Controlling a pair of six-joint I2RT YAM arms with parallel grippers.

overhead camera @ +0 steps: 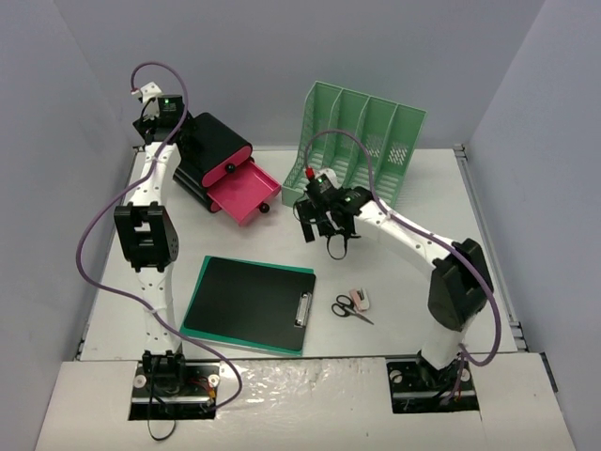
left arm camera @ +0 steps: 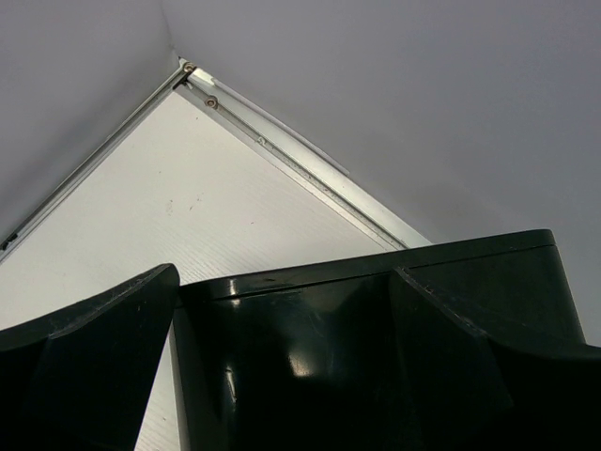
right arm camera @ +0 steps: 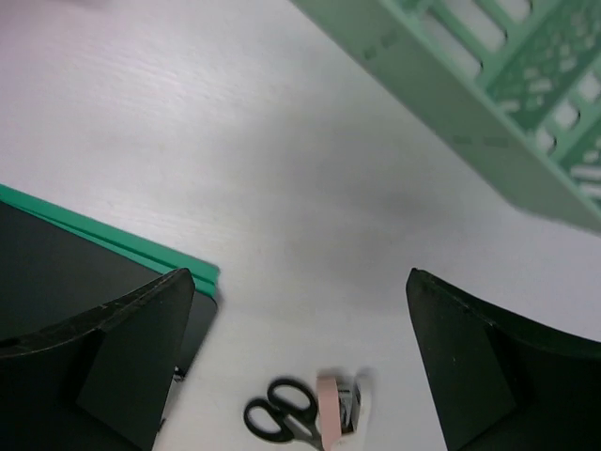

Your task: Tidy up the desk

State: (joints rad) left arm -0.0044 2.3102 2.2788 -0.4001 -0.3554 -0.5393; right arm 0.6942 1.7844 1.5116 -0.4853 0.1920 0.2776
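Note:
The desk (overhead camera: 272,246) is a white tabletop with metal edge rails (left arm camera: 282,155). At its back left stands a glossy black drawer box (overhead camera: 214,148) with its pink drawer (overhead camera: 242,193) pulled out. My left gripper (overhead camera: 192,150) straddles that box (left arm camera: 310,357), jaws wide, and a thin strip of desk shows between the left finger (left arm camera: 84,357) and the box. My right gripper (overhead camera: 326,235) hangs open and empty above the desk's middle (right arm camera: 300,282).
A mint-green file rack (overhead camera: 362,141) stands at the back, seen also in the right wrist view (right arm camera: 488,103). A black clipboard (overhead camera: 252,303) lies on a green folder (right arm camera: 141,249) at the front left. Black scissors (overhead camera: 349,308) (right arm camera: 282,418) lie beside a small pink-and-white item (overhead camera: 360,299) (right arm camera: 331,413).

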